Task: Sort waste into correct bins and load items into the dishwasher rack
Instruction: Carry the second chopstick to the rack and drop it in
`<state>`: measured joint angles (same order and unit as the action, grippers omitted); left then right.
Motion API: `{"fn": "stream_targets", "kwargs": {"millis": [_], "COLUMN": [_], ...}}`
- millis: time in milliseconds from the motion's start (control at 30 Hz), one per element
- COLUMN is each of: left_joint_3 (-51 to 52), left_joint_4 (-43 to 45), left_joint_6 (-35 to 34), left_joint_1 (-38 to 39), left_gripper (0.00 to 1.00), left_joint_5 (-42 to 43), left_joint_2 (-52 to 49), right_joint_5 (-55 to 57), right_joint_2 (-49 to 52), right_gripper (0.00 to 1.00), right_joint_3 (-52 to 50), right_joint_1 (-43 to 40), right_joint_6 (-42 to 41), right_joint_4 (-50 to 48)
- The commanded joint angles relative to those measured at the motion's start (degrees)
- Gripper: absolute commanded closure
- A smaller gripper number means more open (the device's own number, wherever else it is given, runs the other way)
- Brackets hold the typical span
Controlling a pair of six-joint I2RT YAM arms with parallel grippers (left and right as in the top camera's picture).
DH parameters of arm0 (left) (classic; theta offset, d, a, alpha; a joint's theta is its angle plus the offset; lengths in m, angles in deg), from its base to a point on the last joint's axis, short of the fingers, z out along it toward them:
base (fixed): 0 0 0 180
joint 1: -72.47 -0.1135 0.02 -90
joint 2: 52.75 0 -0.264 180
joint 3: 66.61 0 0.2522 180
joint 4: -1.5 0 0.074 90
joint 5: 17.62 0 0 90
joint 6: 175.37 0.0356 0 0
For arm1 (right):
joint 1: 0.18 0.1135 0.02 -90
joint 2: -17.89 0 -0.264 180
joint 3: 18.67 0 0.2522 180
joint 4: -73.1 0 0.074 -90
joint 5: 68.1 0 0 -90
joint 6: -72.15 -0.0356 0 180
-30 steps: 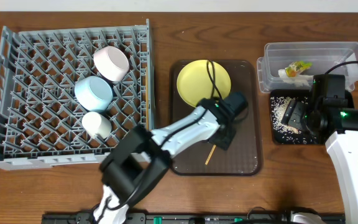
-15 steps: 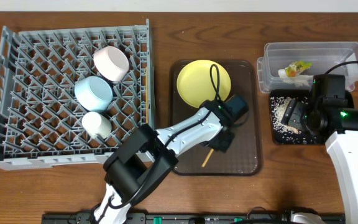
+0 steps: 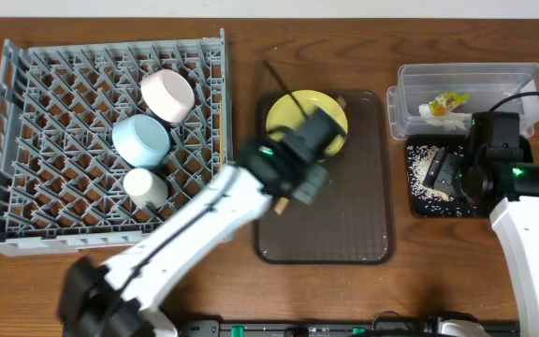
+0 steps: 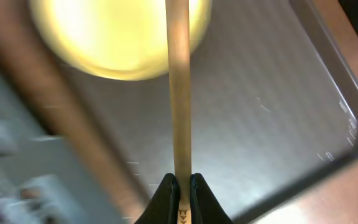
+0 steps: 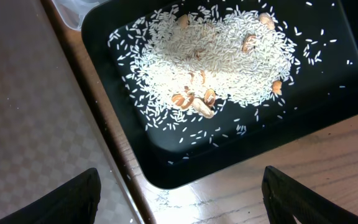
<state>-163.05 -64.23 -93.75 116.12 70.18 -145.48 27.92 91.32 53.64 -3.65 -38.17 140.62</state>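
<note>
My left gripper (image 3: 296, 185) (image 4: 180, 186) is shut on one wooden chopstick (image 4: 178, 93), held above the brown serving tray (image 3: 344, 225); the left wrist view is motion-blurred. The chopstick's end (image 3: 277, 208) pokes out below the fingers. The yellow plate (image 3: 286, 114) (image 4: 117, 37) lies on the tray's far end, partly hidden by the arm. The grey dishwasher rack (image 3: 54, 187) holds a white bowl (image 3: 167, 96), a light blue bowl (image 3: 140, 140) and a pale cup (image 3: 146, 187). My right gripper (image 3: 452, 173) (image 5: 179, 193) stands open and empty over the black tray (image 5: 166, 168) with rice (image 5: 216, 56).
A clear tub (image 3: 494, 80) at the far right holds the green-and-orange wrapper (image 3: 449, 101). The black tray (image 3: 417, 201) lies just in front of the tub. The left arm stretches diagonally from the table's front edge to the brown tray.
My left gripper closed on the chopstick, lifted it off the brown tray and swung left and farther back. The right arm has not moved.
</note>
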Motion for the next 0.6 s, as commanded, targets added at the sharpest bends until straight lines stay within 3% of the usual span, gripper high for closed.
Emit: {"fn": "stream_targets", "kwargs": {"millis": [0, 300, 567], "left_joint_3": [-0.7, 1.2, 1.6], "left_joint_4": [-0.4, 0.5, 0.2], "left_joint_6": [0.6, -2.6, -3.1], "left_joint_1": [-7.9, -25.9, -28.7], "left_gripper": [0.92, 0.92, 0.91], "left_joint_5": [-5.4, 4.7, 5.9], "left_joint_2": [1.3, -3.0, -9.7], "right_joint_5": [0.1, -0.5, -0.5], "right_joint_2": [-0.8, -0.8, -0.8], "right_gripper": [0.19, 0.19, 0.19], "right_joint_3": [0.4, 0.4, 0.4], "right_joint_1": [-0.3, -0.3, -0.3], "right_joint_6": [0.7, 0.7, 0.7], "right_joint_4": [0.0, 0.0, 0.0]}}
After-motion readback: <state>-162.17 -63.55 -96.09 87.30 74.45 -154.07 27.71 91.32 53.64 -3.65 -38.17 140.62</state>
